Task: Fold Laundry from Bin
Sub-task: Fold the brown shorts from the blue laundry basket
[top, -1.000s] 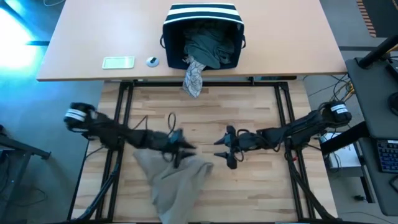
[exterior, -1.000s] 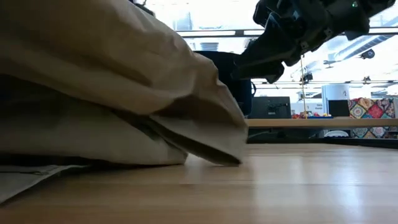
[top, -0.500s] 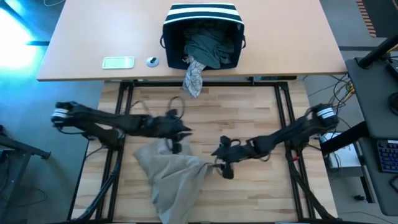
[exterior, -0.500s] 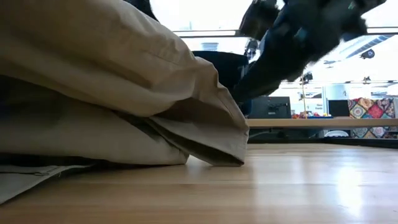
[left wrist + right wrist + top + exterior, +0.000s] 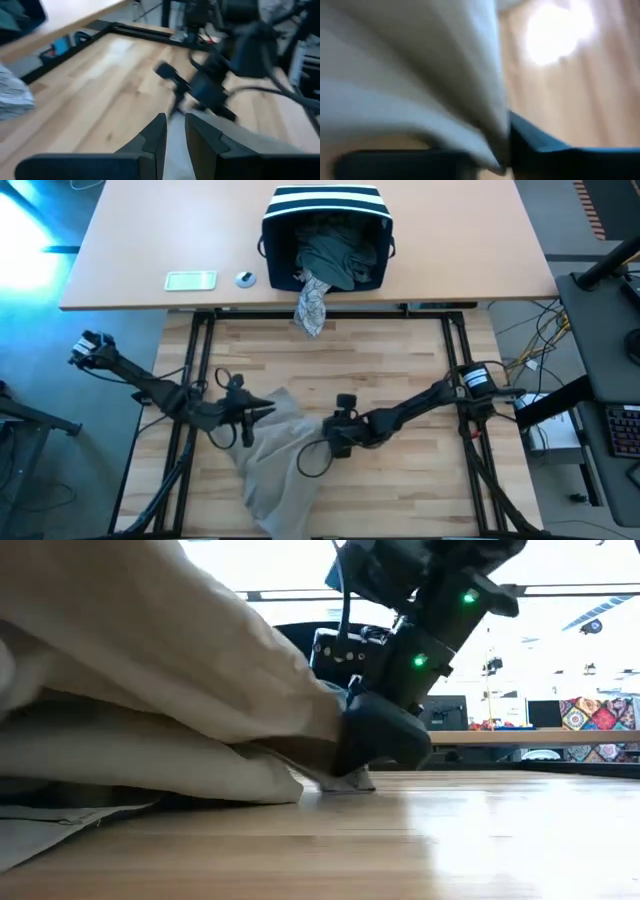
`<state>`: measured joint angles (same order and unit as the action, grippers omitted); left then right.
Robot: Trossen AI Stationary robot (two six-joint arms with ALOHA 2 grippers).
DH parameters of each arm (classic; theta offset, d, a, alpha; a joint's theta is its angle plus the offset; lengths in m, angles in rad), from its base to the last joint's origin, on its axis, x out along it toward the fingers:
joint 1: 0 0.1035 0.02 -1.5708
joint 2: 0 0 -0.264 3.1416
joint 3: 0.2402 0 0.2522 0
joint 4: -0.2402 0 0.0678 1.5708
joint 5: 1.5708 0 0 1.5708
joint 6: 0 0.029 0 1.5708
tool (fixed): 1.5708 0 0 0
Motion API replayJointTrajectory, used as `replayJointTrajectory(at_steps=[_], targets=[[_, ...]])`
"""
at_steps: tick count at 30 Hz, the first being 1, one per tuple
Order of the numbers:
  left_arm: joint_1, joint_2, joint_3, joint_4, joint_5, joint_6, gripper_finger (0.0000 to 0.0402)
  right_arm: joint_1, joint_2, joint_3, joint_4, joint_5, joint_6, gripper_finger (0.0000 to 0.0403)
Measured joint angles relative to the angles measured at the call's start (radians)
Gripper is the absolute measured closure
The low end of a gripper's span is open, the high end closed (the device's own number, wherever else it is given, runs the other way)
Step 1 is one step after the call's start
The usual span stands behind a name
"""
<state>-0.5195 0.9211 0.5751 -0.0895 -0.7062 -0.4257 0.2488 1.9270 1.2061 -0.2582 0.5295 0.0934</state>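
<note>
No readable text, label, brand, number or sign can be made out in any of the views.
</note>
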Motion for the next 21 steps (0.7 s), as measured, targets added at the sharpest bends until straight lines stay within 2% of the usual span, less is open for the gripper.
replayJointTrajectory(at_steps=[1,5,8,11,13,17,21], targets=[[-0.013,0.0,-0.016,0.029,0.0,0.002,0.0346,-0.008,-0.009,0.015,-0.073,0.021,-0.005,0.0375],[-0.054,0.013,-0.045,0.06,0.009,-0.021,0.0346,-0.053,-0.094,0.03,-0.418,0.12,0.051,0.0392],[-0.08,0.027,-0.046,0.06,0.011,-0.032,0.0346,-0.097,-0.206,0.002,-0.706,0.19,0.159,0.0394],[-0.092,0.045,-0.047,0.057,0.013,-0.031,0.0346,-0.136,-0.345,-0.05,-0.927,0.201,0.299,0.0394],[-0.093,0.06,-0.047,0.059,0.012,-0.029,0.0346,-0.148,-0.455,-0.099,-1.004,0.199,0.397,0.0394],[-0.093,0.111,-0.047,0.066,0.008,-0.01,0.0346,-0.152,-0.665,-0.186,-1.009,0.131,0.589,0.0392],[-0.09,0.182,-0.048,0.126,-0.065,-0.002,0.0344,-0.147,-0.815,-0.224,-0.977,0.023,0.658,0.0364]])
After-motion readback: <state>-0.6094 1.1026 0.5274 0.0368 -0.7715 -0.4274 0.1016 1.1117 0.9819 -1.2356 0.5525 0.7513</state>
